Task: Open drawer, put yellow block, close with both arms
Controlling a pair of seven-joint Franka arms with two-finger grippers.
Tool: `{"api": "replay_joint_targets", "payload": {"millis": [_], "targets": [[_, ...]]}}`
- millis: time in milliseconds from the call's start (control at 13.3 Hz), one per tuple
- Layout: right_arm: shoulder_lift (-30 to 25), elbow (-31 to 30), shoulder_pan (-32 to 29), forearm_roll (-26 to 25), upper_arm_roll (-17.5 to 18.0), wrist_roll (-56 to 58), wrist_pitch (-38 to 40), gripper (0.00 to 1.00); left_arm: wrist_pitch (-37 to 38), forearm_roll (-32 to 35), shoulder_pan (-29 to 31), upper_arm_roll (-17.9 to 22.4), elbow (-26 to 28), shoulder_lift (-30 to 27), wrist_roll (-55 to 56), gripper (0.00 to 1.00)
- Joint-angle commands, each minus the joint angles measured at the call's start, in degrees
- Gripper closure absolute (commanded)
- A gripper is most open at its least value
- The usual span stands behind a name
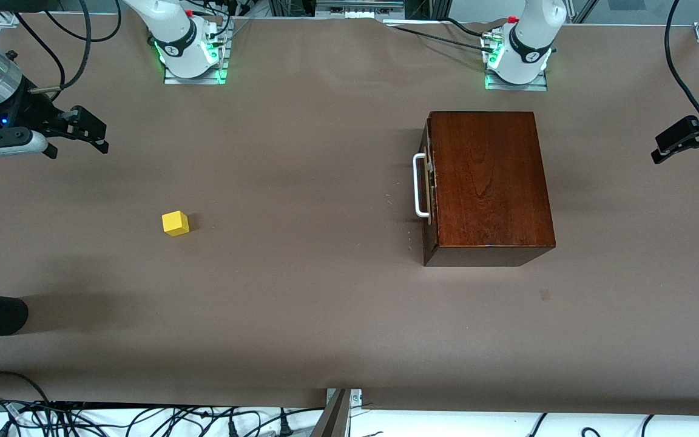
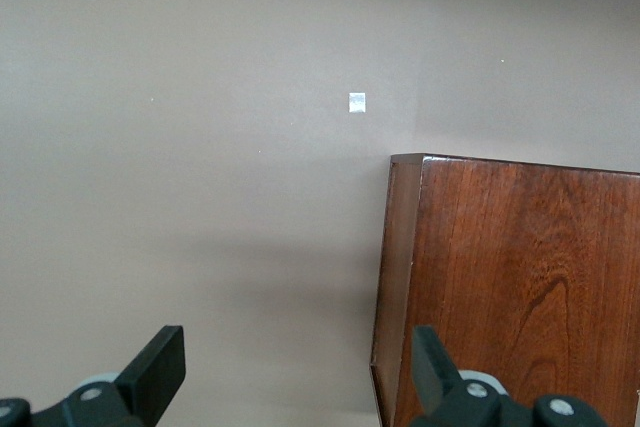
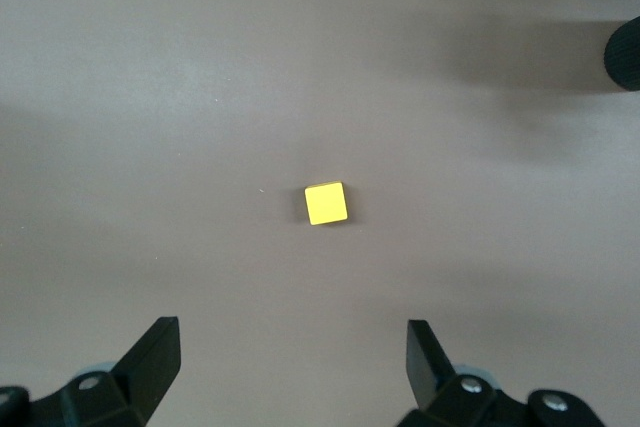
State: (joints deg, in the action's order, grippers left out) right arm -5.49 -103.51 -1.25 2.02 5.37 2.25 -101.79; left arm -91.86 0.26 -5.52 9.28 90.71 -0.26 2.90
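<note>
Small bright yellow cube block (image 1: 175, 223) sits alone on the brown paper-covered table (image 1: 301, 303), toward the right arm's end, well apart from the box. Glossy dark mahogany wooden box (image 1: 492, 182) stands toward the left arm's end. Its drawer (image 1: 427, 185) is pushed in flush, and the white metal U-shaped handle (image 1: 419, 185) on the drawer front faces the right arm's end of the table.

Right gripper (image 1: 85, 136): black two-finger, up in the air over bare table at the right arm's end, jaws spread wide, nothing held. In the right wrist view the yellow block (image 3: 326, 203) lies on the table ahead of the gap between the two fingers (image 3: 150, 362), not between them, no contact.

Left gripper (image 1: 683, 141): black two-finger, in the air at the left arm's end of the table, jaws wide, empty. The left wrist view shows the box's corner (image 2: 500, 287) below, near one finger (image 2: 432, 367), apart from it. Small pale square mark (image 2: 357, 102) on the table near the box.
</note>
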Motion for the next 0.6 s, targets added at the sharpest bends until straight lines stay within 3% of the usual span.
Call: {"api": "replay_joint_targets", "payload": {"millis": [0,527], "targets": [[-0.1,-0.8,-0.6,-0.7,0.5,0.1,-0.9,0.0,1.9,0.1,-0.4,-1.1,-2.4,1.0,-1.1,0.0],[0.1,-1.1,-0.7,-0.6,0.3,0.6,-1.4,0.0,2.6,0.2,-0.5,-2.9,-2.6,0.7,-2.2,0.0]]}}
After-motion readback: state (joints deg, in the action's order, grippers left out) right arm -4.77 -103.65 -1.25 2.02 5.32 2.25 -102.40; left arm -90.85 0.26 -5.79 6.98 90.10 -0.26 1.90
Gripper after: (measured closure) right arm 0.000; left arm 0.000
